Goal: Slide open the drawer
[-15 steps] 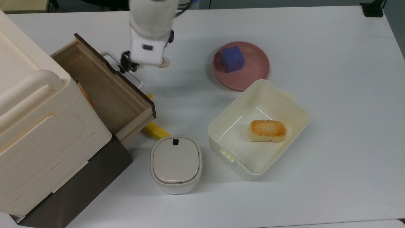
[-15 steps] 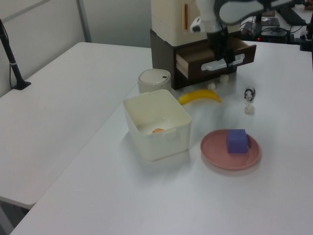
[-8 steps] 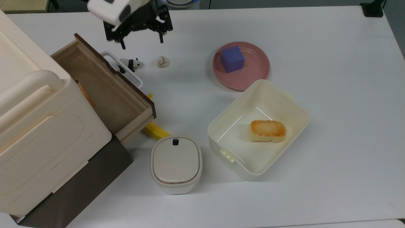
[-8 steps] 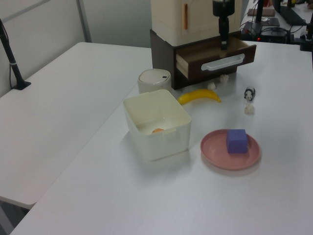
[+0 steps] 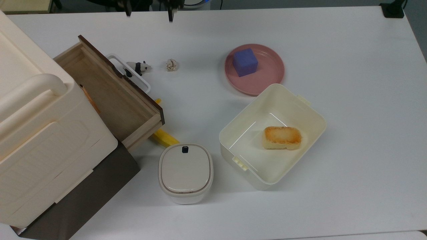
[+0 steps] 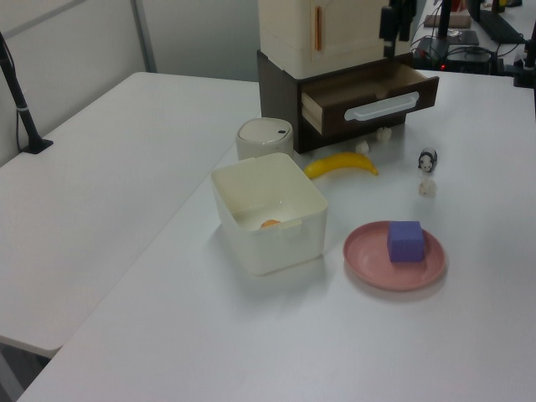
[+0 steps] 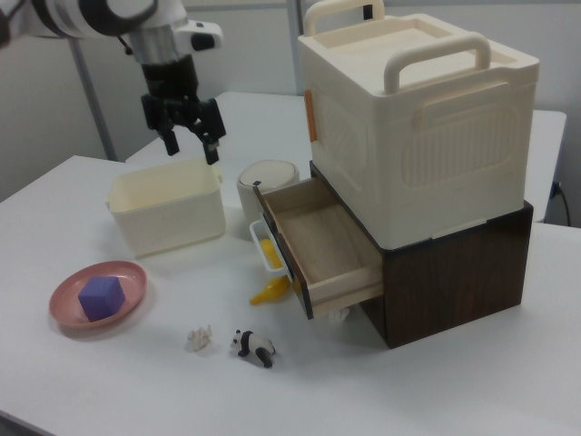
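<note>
The drawer (image 5: 113, 100) stands pulled out of the dark brown cabinet, and its light-wood inside is bare. Its dark front panel carries a white loop handle (image 5: 130, 72) that faces the table's middle. The left view shows the drawer (image 6: 368, 90) sticking out to the left view's right. It also appears in the right view, drawer (image 7: 327, 247) open towards the right view's left. My gripper (image 5: 149, 14) is open and holds nothing. It hangs well above the table, clear of the handle, at the top view's upper edge. In the right view the gripper (image 7: 192, 145) hovers over the cream bin.
A toy panda (image 5: 136, 67) and a crumpled paper ball (image 5: 171, 65) lie just beyond the handle. A banana (image 5: 163, 136) lies under the drawer's corner by a lidded cream pot (image 5: 185, 172). Further off are a pink plate (image 5: 273, 71) with a purple cube (image 5: 245, 62), and a cream bin (image 5: 253, 151) holding bread.
My gripper has left the drawer handle and risen up and away towards the top view's upper edge. This uncovered the panda and the paper ball. The drawer has stayed open.
</note>
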### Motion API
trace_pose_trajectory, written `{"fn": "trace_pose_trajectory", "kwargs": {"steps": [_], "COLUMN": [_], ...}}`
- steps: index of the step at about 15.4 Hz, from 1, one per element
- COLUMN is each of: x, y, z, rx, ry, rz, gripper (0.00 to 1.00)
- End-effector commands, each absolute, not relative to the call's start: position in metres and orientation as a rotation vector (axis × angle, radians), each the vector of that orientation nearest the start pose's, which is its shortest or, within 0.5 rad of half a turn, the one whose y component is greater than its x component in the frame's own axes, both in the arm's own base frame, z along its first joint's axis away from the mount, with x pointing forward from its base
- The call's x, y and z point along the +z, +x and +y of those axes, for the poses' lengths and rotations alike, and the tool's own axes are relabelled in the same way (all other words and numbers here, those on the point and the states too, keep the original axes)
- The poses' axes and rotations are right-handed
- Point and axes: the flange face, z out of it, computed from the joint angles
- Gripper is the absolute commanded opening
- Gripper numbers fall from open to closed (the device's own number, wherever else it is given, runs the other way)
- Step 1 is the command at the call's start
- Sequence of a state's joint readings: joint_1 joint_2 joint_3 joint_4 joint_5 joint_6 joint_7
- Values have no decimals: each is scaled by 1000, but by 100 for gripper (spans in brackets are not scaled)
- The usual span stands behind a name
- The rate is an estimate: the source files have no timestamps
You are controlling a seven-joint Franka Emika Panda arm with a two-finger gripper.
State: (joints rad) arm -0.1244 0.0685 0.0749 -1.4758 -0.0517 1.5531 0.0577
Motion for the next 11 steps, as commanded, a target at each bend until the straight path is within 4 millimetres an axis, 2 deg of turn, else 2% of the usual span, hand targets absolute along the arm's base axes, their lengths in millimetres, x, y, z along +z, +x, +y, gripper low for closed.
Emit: {"fn": "trace_pose_trajectory", "kwargs": {"steps": [1, 4, 9, 11], "x": [643, 657, 662, 656], "y": [547, 540, 534, 534], "z": [-39, -68, -70, -70], "rx": [-7, -86, -91, -81], "ry": [-3128, -3098, -3094, -3094], "rz": [259, 403, 429, 429], "gripper": [100, 100, 100, 100]}}
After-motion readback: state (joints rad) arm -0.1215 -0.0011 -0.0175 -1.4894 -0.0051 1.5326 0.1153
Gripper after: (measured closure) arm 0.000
